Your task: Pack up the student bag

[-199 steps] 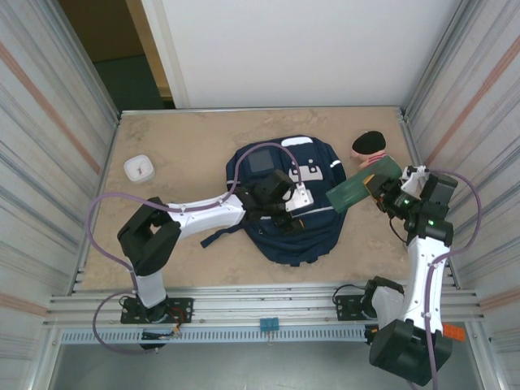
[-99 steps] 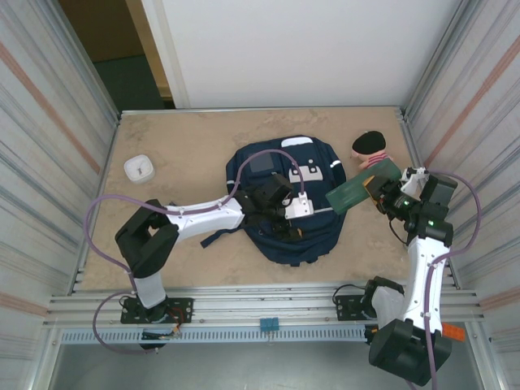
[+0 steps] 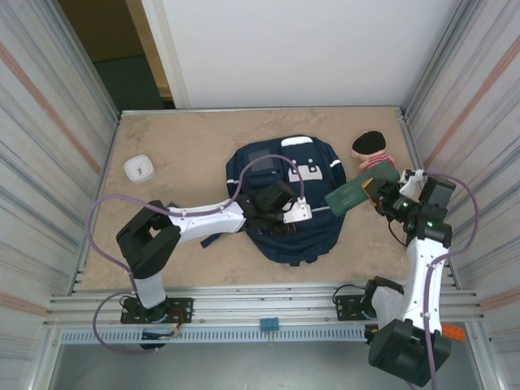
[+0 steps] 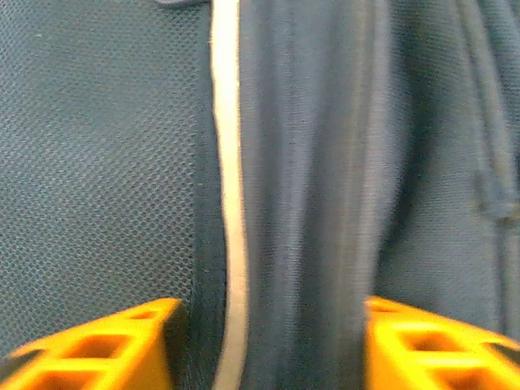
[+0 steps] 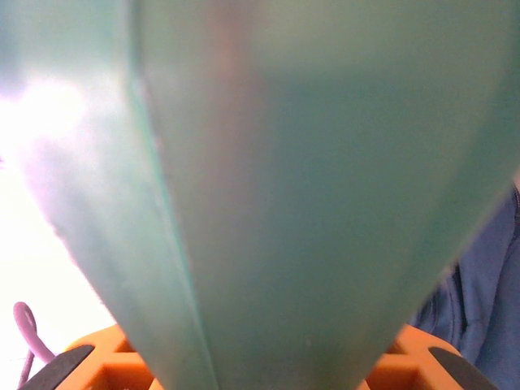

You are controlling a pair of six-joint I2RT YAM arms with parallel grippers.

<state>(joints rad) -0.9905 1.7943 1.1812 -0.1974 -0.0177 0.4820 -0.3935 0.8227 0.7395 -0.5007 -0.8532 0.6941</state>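
Left gripper (image 4: 270, 313) closing, astride student bag (image 3: 302, 244), grip unclear | right gripper (image 3: 374, 192) clamps book (image 3: 348, 194)

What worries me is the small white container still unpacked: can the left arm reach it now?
Probably yes. The white container sits on that arm's side, across bare table. But the left gripper is down on the student bag, fingers astride a fold, so it must lift off first.
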